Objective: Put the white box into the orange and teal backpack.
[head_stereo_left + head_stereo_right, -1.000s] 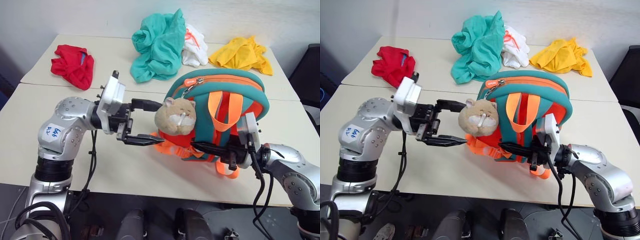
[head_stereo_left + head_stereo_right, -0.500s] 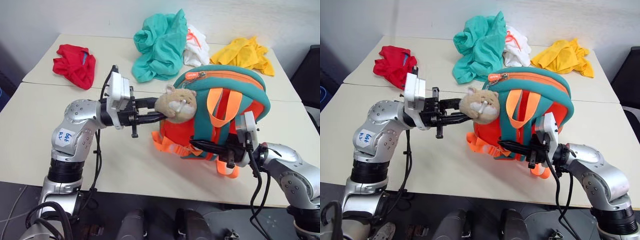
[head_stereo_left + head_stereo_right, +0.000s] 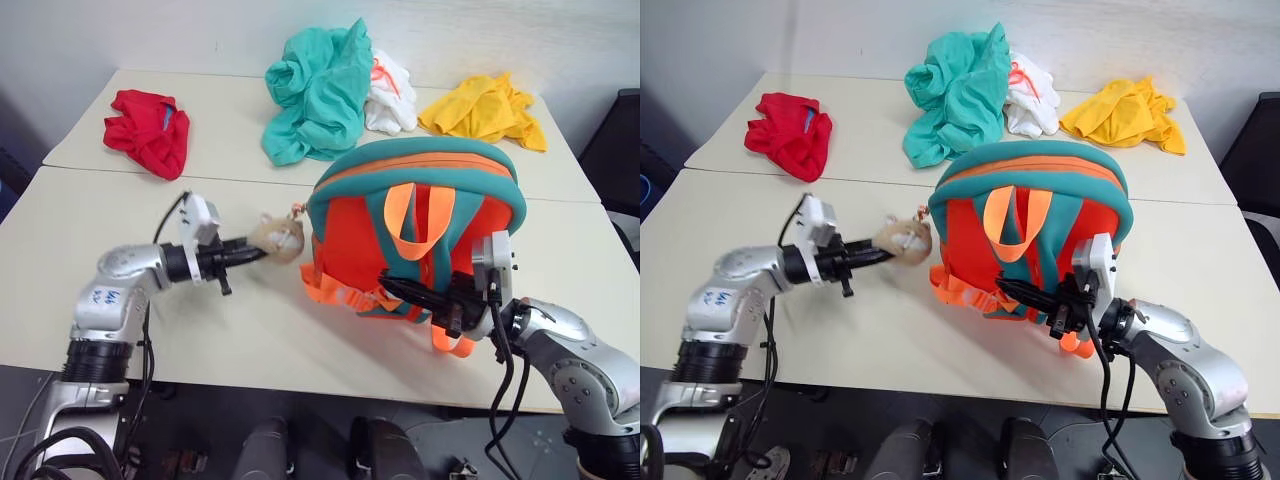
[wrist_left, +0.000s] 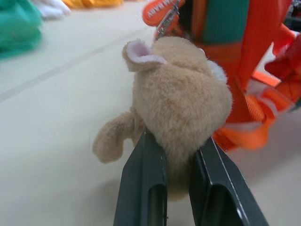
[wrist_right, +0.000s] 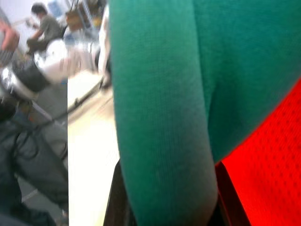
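Observation:
The orange and teal backpack [image 3: 415, 215] stands upright on the table, its orange straps facing me. Its tan plush hamster toy [image 3: 277, 237] is stretched out to the pack's left on its tether. My left gripper [image 3: 255, 252] is shut on the hamster [image 4: 183, 103], low over the tabletop. My right gripper [image 3: 395, 288] is at the pack's lower front, shut on a teal strap [image 5: 160, 117] of the backpack. The white box is out of view.
Across the far table lie a red cloth [image 3: 150, 130], a teal cloth heap [image 3: 318, 90], a white cloth with orange string [image 3: 388, 90] and a yellow cloth [image 3: 483, 108]. A seam [image 3: 100, 172] joins the two tables. A dark chair [image 3: 615, 140] stands at the right.
My left gripper shut on the hamster toy and dropped down and left, pulling it away from the pack. The backpack swung to stand square on. My right gripper kept its hold.

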You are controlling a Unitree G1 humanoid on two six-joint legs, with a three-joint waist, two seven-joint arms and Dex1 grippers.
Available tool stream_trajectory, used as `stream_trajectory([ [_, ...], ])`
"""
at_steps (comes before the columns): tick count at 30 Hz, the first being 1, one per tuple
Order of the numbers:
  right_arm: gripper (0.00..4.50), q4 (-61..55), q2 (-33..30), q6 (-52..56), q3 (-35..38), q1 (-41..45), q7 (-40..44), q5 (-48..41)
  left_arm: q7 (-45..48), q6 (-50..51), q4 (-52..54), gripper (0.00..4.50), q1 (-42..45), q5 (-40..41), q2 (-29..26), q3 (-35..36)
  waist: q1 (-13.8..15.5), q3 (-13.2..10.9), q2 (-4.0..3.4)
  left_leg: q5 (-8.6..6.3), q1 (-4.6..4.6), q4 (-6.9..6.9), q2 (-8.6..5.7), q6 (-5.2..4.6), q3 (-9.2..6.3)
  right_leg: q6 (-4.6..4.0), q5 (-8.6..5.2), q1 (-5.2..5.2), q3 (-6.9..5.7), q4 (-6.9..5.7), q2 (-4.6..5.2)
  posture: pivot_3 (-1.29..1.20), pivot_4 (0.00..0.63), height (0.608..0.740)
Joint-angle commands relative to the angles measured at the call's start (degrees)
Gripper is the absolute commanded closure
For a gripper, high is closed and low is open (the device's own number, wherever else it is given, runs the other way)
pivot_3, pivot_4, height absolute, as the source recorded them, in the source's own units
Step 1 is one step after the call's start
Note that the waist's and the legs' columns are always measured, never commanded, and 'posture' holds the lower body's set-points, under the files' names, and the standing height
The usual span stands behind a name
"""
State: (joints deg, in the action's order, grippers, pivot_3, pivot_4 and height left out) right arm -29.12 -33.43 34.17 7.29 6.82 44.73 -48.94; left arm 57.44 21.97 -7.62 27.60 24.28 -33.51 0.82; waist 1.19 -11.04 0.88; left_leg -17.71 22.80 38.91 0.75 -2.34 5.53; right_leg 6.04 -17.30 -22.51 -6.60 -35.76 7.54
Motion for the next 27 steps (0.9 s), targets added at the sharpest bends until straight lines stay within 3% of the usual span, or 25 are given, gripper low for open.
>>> stream_trajectory([
  [1, 4.46, -1.0, 1.9, -3.7, 0.5, -1.7, -0.2, 1.5, -1.8, -1.3, -0.6, 4.18, -0.2, -1.8, 2.0, -0.9, 0.1, 0.0, 0.01, 0.0, 0.0, 0.0, 0.0, 0.0, -0.01, 0.0, 0.0, 0.0, 0.0, 0.01, 0.01, 0.0, 0.15, 0.74],
  [2, 4.46, -0.1, 2.6, -5.5, 0.2, -2.0, -0.2, 3.2, -1.7, -1.2, -0.5, 4.18, -0.5, -1.8, 2.2, -1.0, 0.1, 0.0, 0.01, -0.01, 0.0, 0.0, 0.01, 0.01, -0.01, 0.0, 0.0, 0.0, 0.0, 0.01, 0.01, 0.0, 0.15, 0.74],
  [4, 4.46, 2.5, 1.8, -10.1, -1.0, -2.5, 1.0, 9.6, -1.4, 1.3, 0.7, 3.51, -1.7, -1.0, 1.5, -0.9, 0.1, 0.0, 0.0, -0.01, 0.0, 0.0, 0.0, 0.01, 0.02, 0.0, 0.0, -0.01, 0.01, 0.0, -0.01, 0.0, 0.15, 0.74],
  [8, 3.07, 4.4, -0.5, -13.8, 0.7, -4.4, 5.8, 11.6, 3.6, 5.2, 5.9, 2.21, -6.0, 1.7, -4.2, 0.6, -0.2, 0.0, 0.0, -0.02, -0.02, -0.05, 0.01, 0.02, 0.05, 0.0, 0.0, -0.03, 0.04, 0.0, -0.03, 0.0, 0.15, 0.74],
  [15, 0.68, 4.9, -11.0, -16.4, 15.5, -17.1, 17.7, 9.5, 9.1, -3.0, 5.1, 0.01, -18.1, 2.0, -16.1, 13.9, -0.2, 0.0, -0.05, -0.09, -0.02, -0.11, 0.07, 0.01, 0.0, -0.03, -0.02, 0.0, 0.02, 0.19, 0.08, 0.0, 0.15, 0.74],
  [17, 0.02, 6.8, -12.4, -16.0, 20.7, -19.7, 18.8, 8.4, 10.5, -5.0, 4.8, 0.0, -22.5, 2.4, -17.5, 17.6, 0.0, 0.0, -0.06, -0.19, -0.11, -0.11, 0.07, 0.0, 0.01, -0.04, -0.02, 0.07, 0.05, 0.31, 0.15, 0.0, 0.15, 0.74],
  [20, 0.02, 11.3, -14.4, -19.8, 25.2, -22.6, 22.2, 11.7, 10.6, -10.1, 4.9, 0.0, -28.7, 0.2, -18.4, 21.5, 0.0, 0.0, -0.1, -0.36, -0.3, -0.24, 0.06, -0.04, 0.12, -0.05, -0.03, 0.11, 0.21, 0.39, 0.23, 0.0, 0.15, 0.74],
  [23, 0.02, 24.3, -16.6, -33.6, 25.8, -22.2, 25.5, 21.2, 11.8, -9.9, 5.4, 0.0, -33.1, 1.1, -19.3, 24.5, 0.0, 0.0, -0.06, -0.37, -0.44, -0.46, 0.06, 0.0, 0.2, -0.08, -0.05, 0.12, 0.27, 0.44, 0.25, 0.0, 0.15, 0.74],
  [27, 0.02, 36.8, -17.9, -43.5, 24.1, -18.1, 30.3, 23.7, 9.0, -14.0, 5.3, 0.0, -33.2, -0.4, -18.0, 25.3, 0.1, 0.0, -0.12, -0.31, -0.58, -0.68, 0.04, 0.07, 0.36, -0.12, -0.07, 0.09, 0.38, 0.44, 0.25, 0.0, 0.15, 0.74],
])
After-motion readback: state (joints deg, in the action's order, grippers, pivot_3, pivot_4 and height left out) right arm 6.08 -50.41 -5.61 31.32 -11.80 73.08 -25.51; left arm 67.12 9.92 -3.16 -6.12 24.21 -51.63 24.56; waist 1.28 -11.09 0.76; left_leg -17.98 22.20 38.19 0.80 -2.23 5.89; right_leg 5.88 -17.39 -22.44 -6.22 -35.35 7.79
